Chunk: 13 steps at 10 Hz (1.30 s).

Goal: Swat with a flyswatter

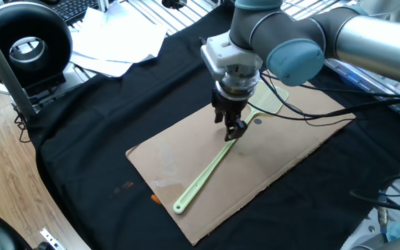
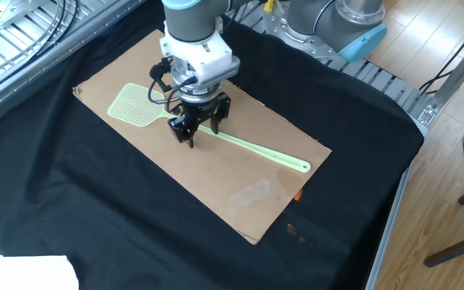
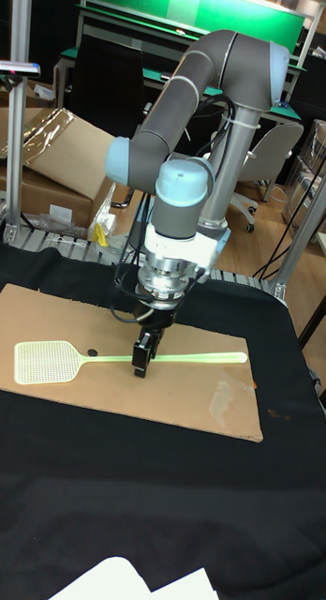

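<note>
Tall fixed view: flyswatter (image 3: 172, 358) lies flat on cardboard sheet (image 3: 51, 314), under gripper (image 3: 144, 359).

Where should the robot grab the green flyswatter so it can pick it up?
Best on the long thin handle, coming straight down from above. The flyswatter lies flat on the cardboard, so only its top and edges can be reached. The tool already hangs open over the handle near the mesh head, one finger above the handle, the other off to one side.
</note>
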{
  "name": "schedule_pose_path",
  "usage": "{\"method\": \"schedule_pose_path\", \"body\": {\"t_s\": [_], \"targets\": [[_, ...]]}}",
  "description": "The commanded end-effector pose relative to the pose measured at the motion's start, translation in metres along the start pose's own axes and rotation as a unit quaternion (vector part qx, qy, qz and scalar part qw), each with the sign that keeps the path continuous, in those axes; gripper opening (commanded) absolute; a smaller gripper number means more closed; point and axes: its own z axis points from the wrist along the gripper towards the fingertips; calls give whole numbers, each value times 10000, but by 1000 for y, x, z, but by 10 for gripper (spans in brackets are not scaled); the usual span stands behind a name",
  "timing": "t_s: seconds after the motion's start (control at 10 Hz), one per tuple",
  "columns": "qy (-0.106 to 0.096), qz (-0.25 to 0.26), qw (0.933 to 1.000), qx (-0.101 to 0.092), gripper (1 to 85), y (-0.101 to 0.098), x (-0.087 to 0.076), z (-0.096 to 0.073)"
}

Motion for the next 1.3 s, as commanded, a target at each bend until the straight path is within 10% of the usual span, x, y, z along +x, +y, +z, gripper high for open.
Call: {"method": "schedule_pose_path", "body": {"t_s": [0.0, 0.8, 1.2], "targets": [[-147, -324, 9993, 110, 623, 10, -9, -1], [-82, -1066, 9912, 779, 633, 39, -38, 7], [-465, -1078, 9924, 361, 627, 63, -44, 13]]}}
